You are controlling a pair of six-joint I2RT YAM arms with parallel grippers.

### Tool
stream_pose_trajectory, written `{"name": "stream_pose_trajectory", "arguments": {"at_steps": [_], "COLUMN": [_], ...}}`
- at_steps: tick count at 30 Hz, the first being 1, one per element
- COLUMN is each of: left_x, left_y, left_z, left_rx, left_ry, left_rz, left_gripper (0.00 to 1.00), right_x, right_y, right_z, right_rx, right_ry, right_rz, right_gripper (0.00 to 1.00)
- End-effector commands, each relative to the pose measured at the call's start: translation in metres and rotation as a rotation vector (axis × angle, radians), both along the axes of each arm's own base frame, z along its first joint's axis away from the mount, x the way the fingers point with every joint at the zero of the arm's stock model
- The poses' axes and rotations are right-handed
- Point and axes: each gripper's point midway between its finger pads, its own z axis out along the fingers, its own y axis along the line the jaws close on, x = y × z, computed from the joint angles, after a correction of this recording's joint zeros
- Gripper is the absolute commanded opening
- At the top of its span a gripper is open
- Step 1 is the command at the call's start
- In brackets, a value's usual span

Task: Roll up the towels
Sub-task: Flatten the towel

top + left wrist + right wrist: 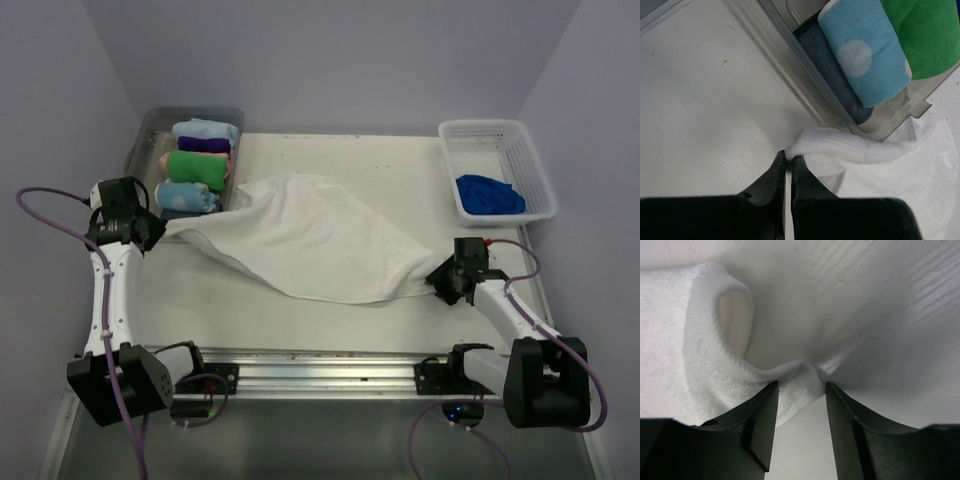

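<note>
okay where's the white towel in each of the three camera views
Top external: white towel spread across mid-table between both grippers.
Left wrist: its corner at centre-bottom, pinched by the left gripper.
Right wrist: folded edge at left, reaching between the open right gripper.
Shared landmark: the towel's hemmed edge.

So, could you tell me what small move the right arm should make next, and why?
Probably close the right gripper. Its jaws stand open around a corner of the white towel, while the left gripper is already pinched on the opposite corner beside the clear bin. With both corners held, the towel could be pulled flat for rolling.
</note>
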Motion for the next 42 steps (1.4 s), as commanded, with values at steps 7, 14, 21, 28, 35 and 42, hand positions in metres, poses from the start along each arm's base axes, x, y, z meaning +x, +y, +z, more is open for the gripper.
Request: {"name": "stream_pose_trajectory", "arguments": {"at_steps": [7, 14, 21, 28, 35, 42], "left_x": [0.0, 0.003, 0.002, 0.001, 0.006, 0.004], "left_y": [0.002, -0.001, -0.001, -0.002, 0.0, 0.001], "left_z": [0.01, 0.006, 0.002, -0.005, -0.001, -0.001], "left_rx": [0.025, 0.012, 0.011, 0.001, 0.011, 0.015], "left_ry": [-0.049, -0.05, -0.039, -0.03, -0.034, -0.028], "left_rz": [-0.022, -0.036, -0.04, -0.044, -0.045, -0.041], "left_gripper": [0.0, 0.0, 0.0, 0.0, 0.0, 0.0], "right_x": [-0.058, -0.069, -0.078, -0.074, -0.061, -0.05], "right_y": [-0.011, -0.005, -0.019, -0.012, -0.007, -0.006], "right_z": [-0.021, -0.02, -0.014, -0.011, -0.023, -0.031], "right_rx": [-0.037, 0.002, -0.11, -0.113, -0.1, -0.104], "right_ry": [0.135, 0.13, 0.24, 0.236, 0.214, 0.23], "right_rz": [-0.091, -0.123, -0.165, -0.17, -0.169, -0.175], "right_gripper": [0.61, 0.61, 0.6, 0.61, 0.58, 0.39]}}
